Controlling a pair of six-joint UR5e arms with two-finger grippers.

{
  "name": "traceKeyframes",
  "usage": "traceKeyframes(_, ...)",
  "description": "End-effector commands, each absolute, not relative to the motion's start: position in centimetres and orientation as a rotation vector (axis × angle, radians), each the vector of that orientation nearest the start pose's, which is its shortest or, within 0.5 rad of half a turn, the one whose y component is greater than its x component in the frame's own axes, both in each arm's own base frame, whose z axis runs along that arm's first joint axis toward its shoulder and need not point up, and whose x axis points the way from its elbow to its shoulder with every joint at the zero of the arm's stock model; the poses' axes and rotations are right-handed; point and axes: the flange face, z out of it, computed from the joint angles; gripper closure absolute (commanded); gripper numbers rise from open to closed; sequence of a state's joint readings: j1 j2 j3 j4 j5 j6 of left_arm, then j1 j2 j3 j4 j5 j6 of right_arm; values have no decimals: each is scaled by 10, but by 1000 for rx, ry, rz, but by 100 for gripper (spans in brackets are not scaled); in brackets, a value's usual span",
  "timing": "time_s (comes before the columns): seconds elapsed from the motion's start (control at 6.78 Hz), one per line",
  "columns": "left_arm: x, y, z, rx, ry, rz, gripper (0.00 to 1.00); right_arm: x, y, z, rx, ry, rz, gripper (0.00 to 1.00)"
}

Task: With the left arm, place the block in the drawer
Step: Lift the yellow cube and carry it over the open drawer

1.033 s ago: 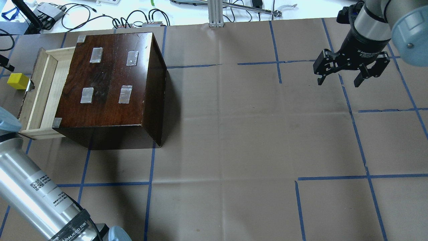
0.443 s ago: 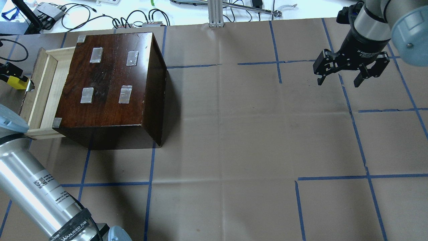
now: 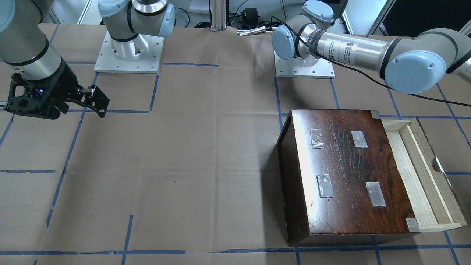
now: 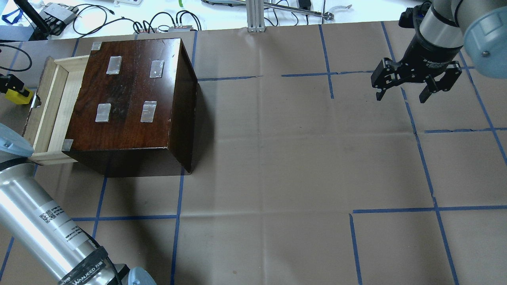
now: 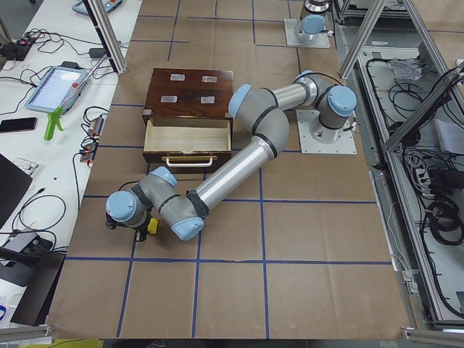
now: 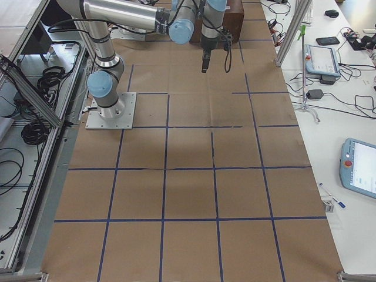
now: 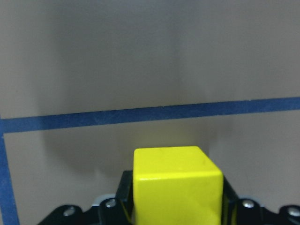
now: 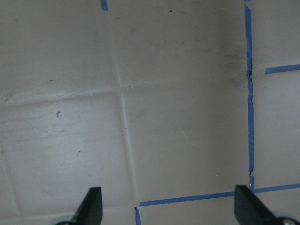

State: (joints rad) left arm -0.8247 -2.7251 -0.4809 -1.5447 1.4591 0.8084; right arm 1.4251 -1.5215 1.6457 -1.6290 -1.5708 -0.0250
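Note:
The yellow block sits at the table's far left edge, just outside the drawer's brown front board. My left gripper is down over it. In the left wrist view the block fills the gap between the black fingers, so the gripper is shut on it. The pale wood drawer stands pulled out of the dark-brown box and holds nothing that I can see. My right gripper hangs open and empty over the table at the far right.
Blue tape lines cross the brown paper on the table. Cables and devices lie beyond the far edge behind the box. The left arm's long silver link crosses the near left corner. The drawer also shows open in the front view.
The left gripper has come in from the left edge onto the block, which stood free a second ago, and the block has shifted slightly left. The right arm has not moved.

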Motion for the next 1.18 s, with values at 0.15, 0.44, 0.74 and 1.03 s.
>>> traceKeyframes(0.15,466,-710,319,80,3282,-19,66,59,-518,432,187,3129,103,0)
traceKeyframes(0.44,444,-681,374,67,3309,145,71,59,-517,432,190,3128,105,0)
traceKeyframes(0.74,411,-650,384,-38,3368,343,80,59,-517,432,190,3128,105,0)
traceKeyframes(1.03,368,-614,381,-96,3323,261,79,59,-517,432,187,3129,103,0)
